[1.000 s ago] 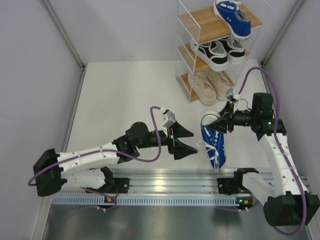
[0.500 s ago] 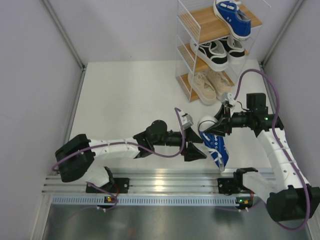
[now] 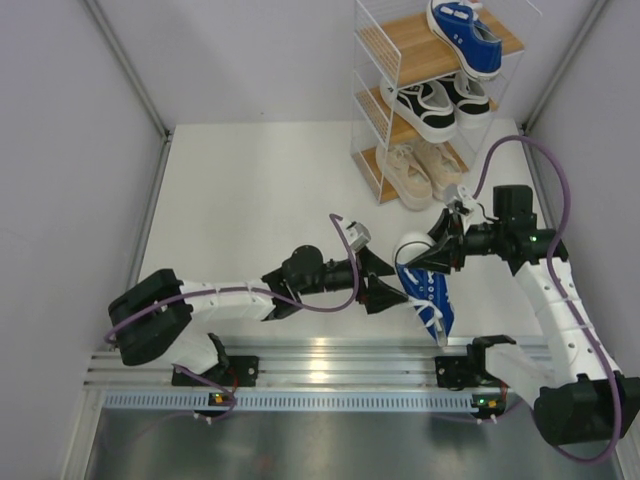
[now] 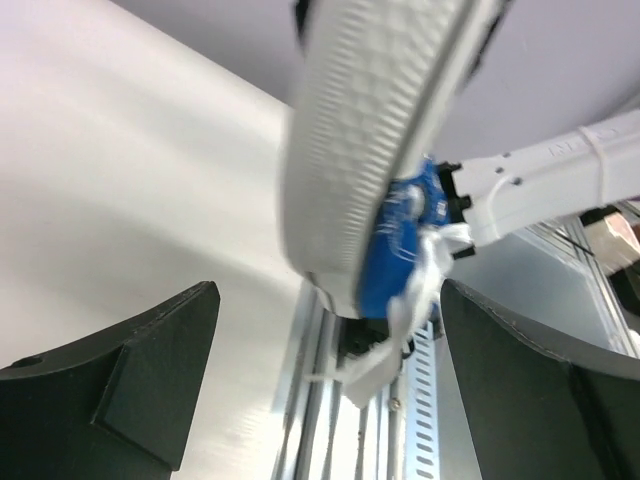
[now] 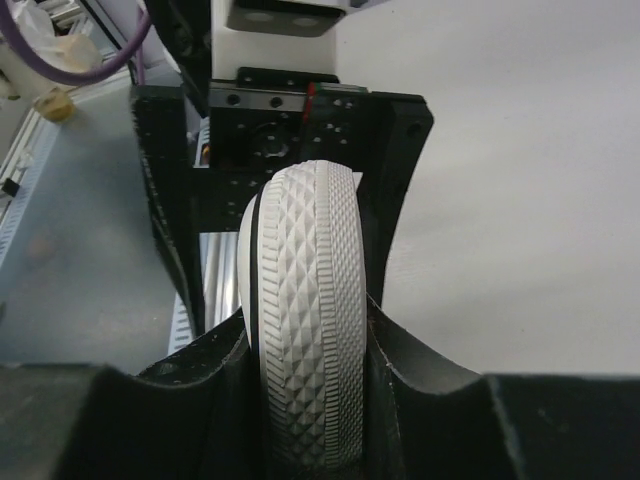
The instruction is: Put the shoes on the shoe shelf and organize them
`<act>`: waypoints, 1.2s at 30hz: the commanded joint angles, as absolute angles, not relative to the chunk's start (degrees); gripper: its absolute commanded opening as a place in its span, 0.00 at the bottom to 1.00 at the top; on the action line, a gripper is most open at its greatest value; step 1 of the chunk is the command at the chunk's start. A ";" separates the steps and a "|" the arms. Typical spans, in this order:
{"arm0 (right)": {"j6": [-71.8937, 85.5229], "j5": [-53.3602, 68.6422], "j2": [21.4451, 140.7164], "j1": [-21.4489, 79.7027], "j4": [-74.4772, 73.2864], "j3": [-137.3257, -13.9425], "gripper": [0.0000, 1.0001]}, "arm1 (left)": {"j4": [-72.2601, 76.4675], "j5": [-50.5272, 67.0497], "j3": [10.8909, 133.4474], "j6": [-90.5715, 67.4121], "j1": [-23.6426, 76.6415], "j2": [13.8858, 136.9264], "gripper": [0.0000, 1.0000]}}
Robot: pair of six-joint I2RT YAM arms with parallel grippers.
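White worktop seen from above, w/ a white-wire shoe shelf at the far right: one blue sneaker on the top wooden tier, black pair on the middle tier, beige pair on the bottom tier. Near the front edge, the right pincer is clamped on the toe end of a 2nd blue sneaker, whose heel points toward the metal rail by the arm bases. The left pincer reaches in from the left, jaws spread wide, tips just beside that sneaker's left side. Left wrist view: two black fingers sit at the lower corners, well apart, nothing gripped; the sneaker's white textured sole fills the upper middle, tilted, above the gap and not touching either finger, w/ blue upper and white laces hanging below it; a white link of the right arm shows behind. Right wrist view: the same white diamond-pattern sole stands on edge, pinched snugly between both black pads; beyond it a black bolted block faces the camera, its side bars flanking the sole, contact can't be told. Pale worktop to the right, grey rail area to the left.
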State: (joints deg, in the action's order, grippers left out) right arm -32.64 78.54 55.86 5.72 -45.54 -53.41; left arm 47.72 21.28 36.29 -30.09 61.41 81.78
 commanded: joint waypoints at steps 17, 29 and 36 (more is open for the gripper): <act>-27.86 92.29 56.25 6.33 -41.13 -55.81 0.00 | 68.73 30.41 43.06 -39.54 60.12 91.31 0.79; -28.29 82.37 54.58 6.33 -42.88 -57.74 0.58 | 71.37 32.70 40.08 -52.11 56.26 92.20 0.00; -44.44 56.35 53.18 6.33 -62.21 -74.34 0.99 | 53.28 31.47 36.48 -65.55 46.78 86.85 0.00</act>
State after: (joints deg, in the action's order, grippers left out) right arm -34.44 65.54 55.94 5.89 -54.00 -67.64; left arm 57.89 33.06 36.84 -56.90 51.09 92.12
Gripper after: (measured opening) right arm 0.990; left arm 0.358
